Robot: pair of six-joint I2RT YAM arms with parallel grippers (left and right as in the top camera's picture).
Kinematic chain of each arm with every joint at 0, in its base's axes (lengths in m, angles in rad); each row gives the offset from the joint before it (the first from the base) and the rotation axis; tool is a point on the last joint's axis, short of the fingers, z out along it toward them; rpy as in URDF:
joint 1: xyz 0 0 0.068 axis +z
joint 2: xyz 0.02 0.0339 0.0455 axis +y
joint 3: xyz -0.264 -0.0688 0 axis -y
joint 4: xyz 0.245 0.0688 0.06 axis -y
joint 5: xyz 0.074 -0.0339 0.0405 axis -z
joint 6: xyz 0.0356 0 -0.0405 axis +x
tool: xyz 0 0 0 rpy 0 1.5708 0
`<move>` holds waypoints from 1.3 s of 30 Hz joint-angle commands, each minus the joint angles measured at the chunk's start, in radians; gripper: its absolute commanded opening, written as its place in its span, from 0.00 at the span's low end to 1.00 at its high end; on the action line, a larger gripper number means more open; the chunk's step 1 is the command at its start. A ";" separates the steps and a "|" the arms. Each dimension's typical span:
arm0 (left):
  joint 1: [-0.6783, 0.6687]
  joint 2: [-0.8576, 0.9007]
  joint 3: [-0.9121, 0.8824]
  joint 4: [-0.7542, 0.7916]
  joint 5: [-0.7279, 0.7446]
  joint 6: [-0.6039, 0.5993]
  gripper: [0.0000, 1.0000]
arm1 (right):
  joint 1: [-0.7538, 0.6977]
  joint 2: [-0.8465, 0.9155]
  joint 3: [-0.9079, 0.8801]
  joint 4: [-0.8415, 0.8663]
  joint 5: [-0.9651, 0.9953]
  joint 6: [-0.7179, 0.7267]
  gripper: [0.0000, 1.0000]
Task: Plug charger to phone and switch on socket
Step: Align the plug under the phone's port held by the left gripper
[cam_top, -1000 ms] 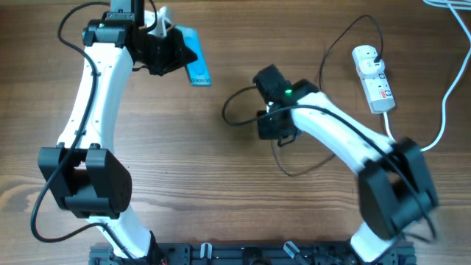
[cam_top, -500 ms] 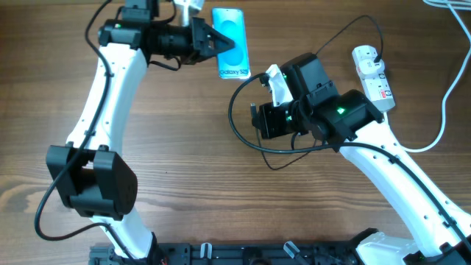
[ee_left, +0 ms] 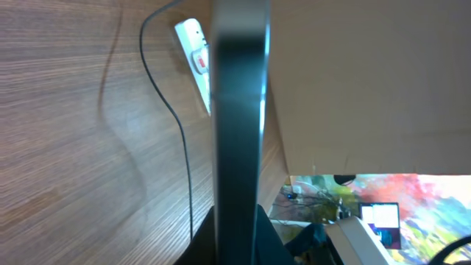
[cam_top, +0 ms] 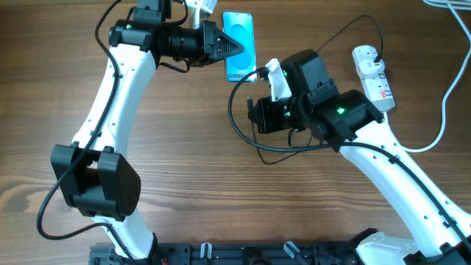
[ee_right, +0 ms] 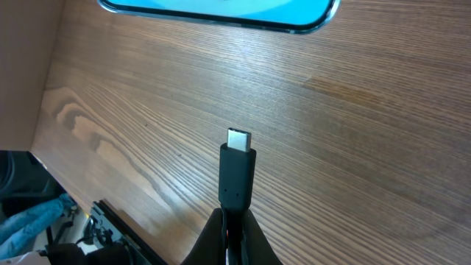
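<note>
Both tools clenched: left tool [cam_top: 227,46], gripping the cyan-screened rectangular phone [cam_top: 239,43], has brought it nearer the thin black charger connector [ee_right: 237,173] pinched by right tool [ee_right: 235,224]; mating pending.

This looks like a robotics lab or test bench rather than a home. Two white-and-black robot arms, the left arm [cam_top: 110,103] and the right arm [cam_top: 397,162], rise from a black mounting rail [cam_top: 243,254] at the near edge of a wood-grain table [cam_top: 191,184]. A white power strip [cam_top: 373,77] lies on the table. Past the table's edge, the left wrist view shows a plain tan panel [ee_left: 353,81] and a brightly coloured lit screen [ee_left: 412,206].
</note>
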 commanded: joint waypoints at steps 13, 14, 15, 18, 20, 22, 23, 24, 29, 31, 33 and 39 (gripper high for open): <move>-0.047 0.001 0.006 -0.002 0.006 0.002 0.04 | 0.005 0.005 0.011 0.056 0.023 0.044 0.04; -0.046 0.001 0.006 -0.002 0.005 0.002 0.04 | 0.005 0.005 0.011 0.057 0.023 0.044 0.04; -0.044 0.001 0.006 -0.001 0.005 0.003 0.04 | 0.005 0.005 0.011 0.058 0.023 0.044 0.04; -0.034 0.001 0.006 0.007 0.005 0.002 0.04 | 0.005 0.005 0.011 0.060 0.022 0.040 0.04; -0.025 0.001 0.006 0.005 0.010 0.002 0.04 | 0.005 0.003 0.011 0.062 0.022 0.040 0.04; -0.021 0.001 0.006 -0.001 0.017 0.002 0.04 | 0.005 0.002 0.011 0.065 0.022 0.040 0.04; -0.021 0.001 0.006 -0.001 0.019 0.002 0.04 | 0.005 0.000 0.011 0.069 0.022 0.041 0.04; -0.021 0.001 0.006 -0.001 0.026 0.002 0.04 | 0.005 0.000 0.011 0.074 0.022 0.041 0.04; -0.021 0.001 0.006 0.000 0.056 0.003 0.04 | 0.005 0.000 0.011 0.080 0.020 0.042 0.04; -0.021 0.001 0.006 0.000 0.073 0.003 0.04 | 0.005 0.000 0.011 0.082 0.014 0.042 0.04; -0.021 0.001 0.006 0.000 0.073 0.003 0.04 | 0.005 0.000 0.011 0.084 0.014 0.042 0.04; -0.021 0.001 0.006 -0.001 0.081 0.003 0.04 | 0.005 0.000 0.011 0.085 0.014 0.041 0.04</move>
